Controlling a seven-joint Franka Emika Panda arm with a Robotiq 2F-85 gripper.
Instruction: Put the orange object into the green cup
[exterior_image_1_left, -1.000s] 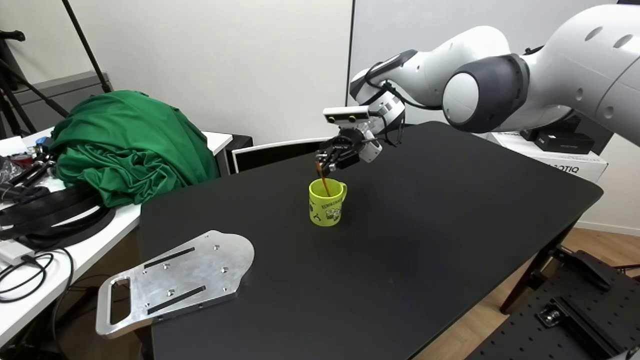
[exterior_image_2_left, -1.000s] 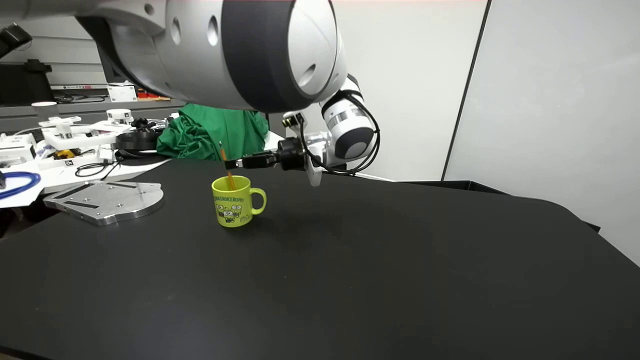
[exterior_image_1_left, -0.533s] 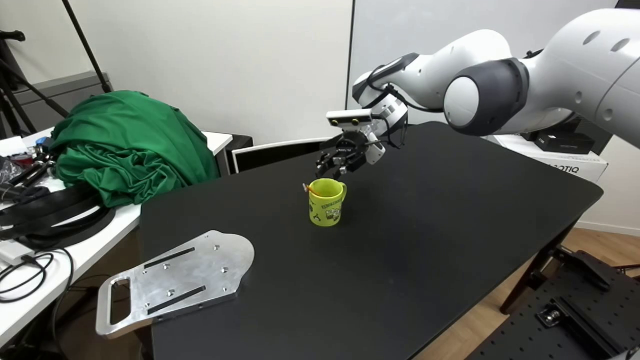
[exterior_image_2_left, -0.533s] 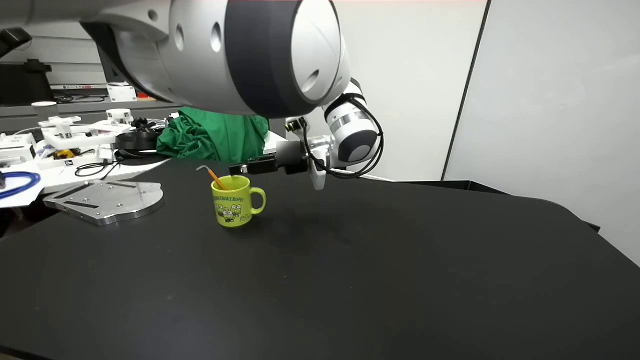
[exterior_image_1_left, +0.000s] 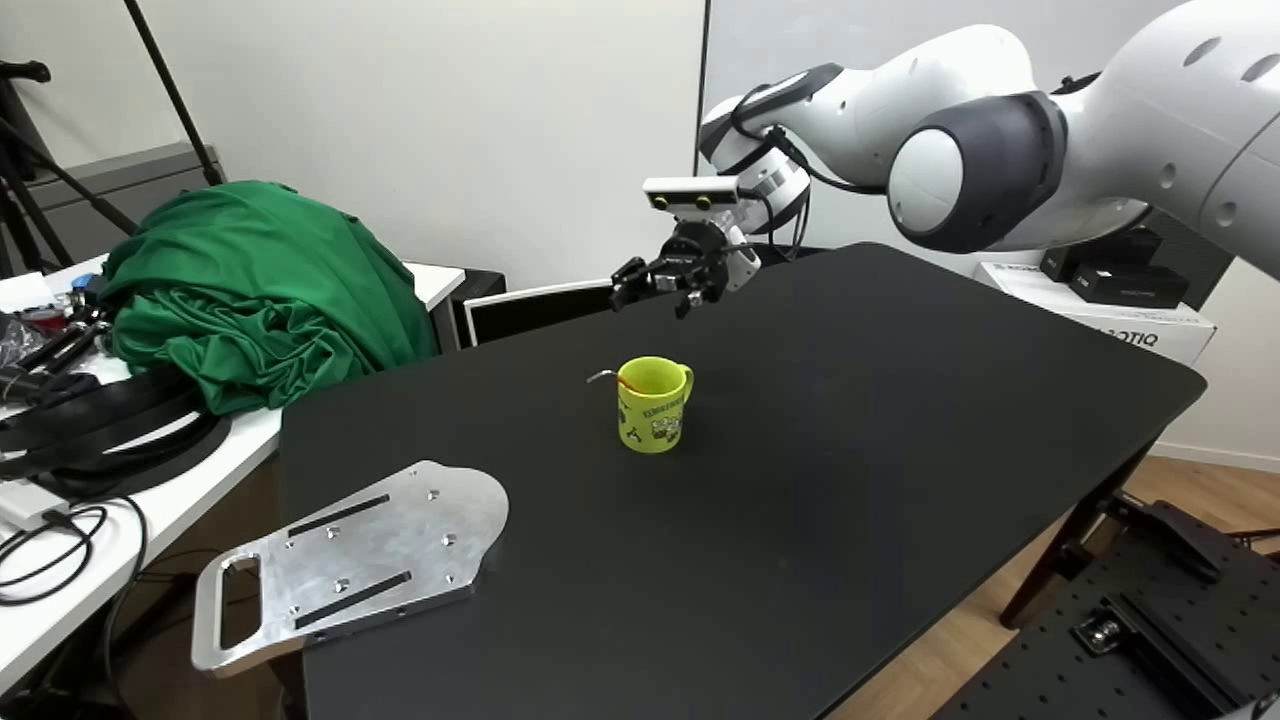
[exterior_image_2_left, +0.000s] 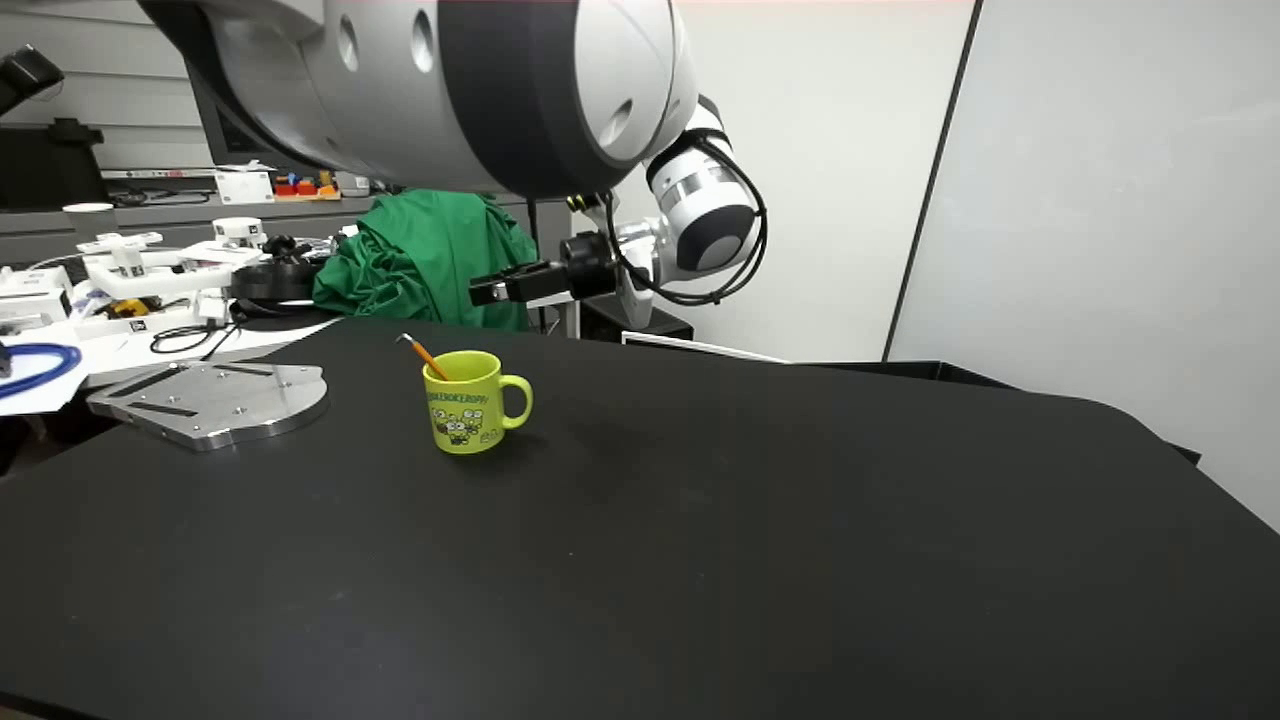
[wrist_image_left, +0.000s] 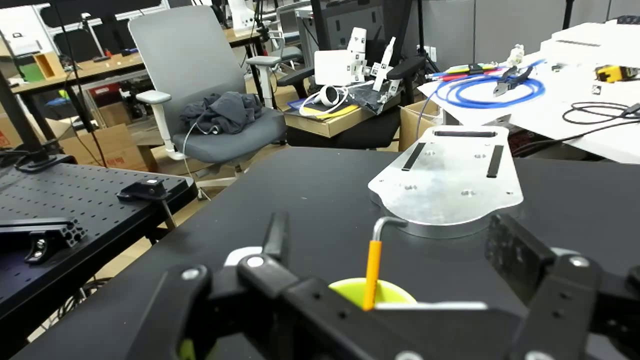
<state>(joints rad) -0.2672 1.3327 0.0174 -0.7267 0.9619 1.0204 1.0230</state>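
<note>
The lime green cup (exterior_image_1_left: 650, 420) stands upright on the black table, its handle visible in both exterior views. Inside it leans the orange object (exterior_image_2_left: 430, 362), a thin stick with a bent metal tip (exterior_image_2_left: 408, 341) that pokes out past the rim, on the side away from the handle. Its lower end is hidden in the cup. My gripper (exterior_image_1_left: 650, 304) hangs above and behind the cup, jaws spread wide and touching neither thing. In the wrist view the orange stick (wrist_image_left: 371, 272) shows beyond the gap between the fingers (wrist_image_left: 517, 255), with the cup's rim partly covered by the gripper.
A flat silver metal plate (exterior_image_1_left: 380, 550) with a handle lies at the table's edge, apart from the cup. A big dark green cloth heap (exterior_image_1_left: 260, 290) rests on a white side table. A white-framed dark panel (exterior_image_1_left: 540, 305) stands behind the black table's back edge.
The gripper has opened and let go of the orange stick, which has tipped from nearly upright to leaning on the cup's rim. After dipping slightly, the arm has risen away. The cup has stayed put.
</note>
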